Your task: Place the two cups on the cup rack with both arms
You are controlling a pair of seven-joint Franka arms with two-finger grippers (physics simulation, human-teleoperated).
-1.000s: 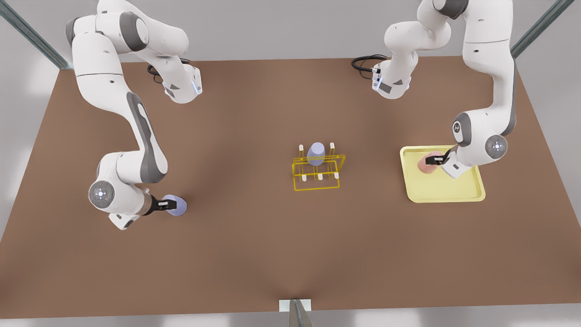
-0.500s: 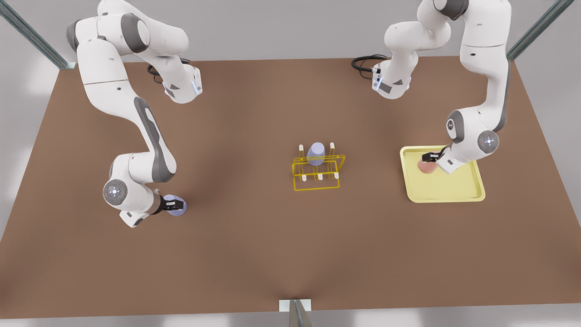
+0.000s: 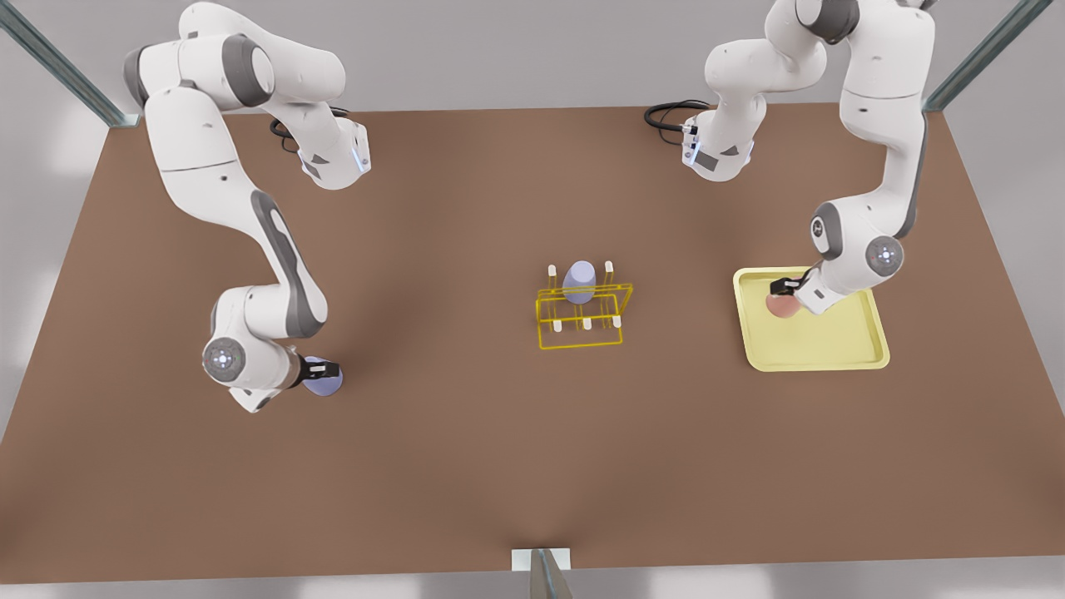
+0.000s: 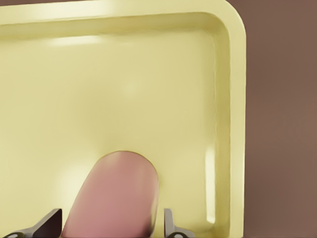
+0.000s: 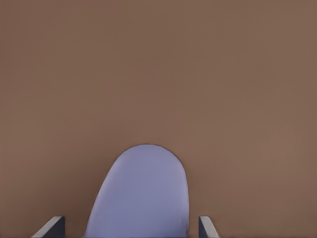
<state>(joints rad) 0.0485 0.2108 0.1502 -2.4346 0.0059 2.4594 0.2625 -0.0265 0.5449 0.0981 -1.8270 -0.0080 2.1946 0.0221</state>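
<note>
- The left gripper (image 3: 784, 288) reaches over the pale-yellow tray (image 3: 865, 353) near the surface's edge at the front view's right, its fingers set on either side of the salmon-pink cup (image 3: 782, 304).
- In the left wrist view the salmon-pink cup (image 4: 113, 198) stands on the tray (image 4: 233, 99) near one rounded corner, with a dark finger (image 4: 171, 225) close by each flank; whether the fingers press the cup cannot be told.
- The right gripper (image 3: 319, 367) reaches over the bare brown surface (image 3: 499, 466) toward the edge at the front view's left, straddling the lavender cup (image 3: 324, 383).
- In the right wrist view the lavender cup (image 5: 141, 196) stands between two fingertips (image 5: 207, 227), a narrow gap showing on each side.
- The yellow wire cup rack (image 3: 582, 316) stands near the middle of the surface, well apart from both grippers, with a second lavender cup (image 3: 579, 282) on one of its far pegs.
</note>
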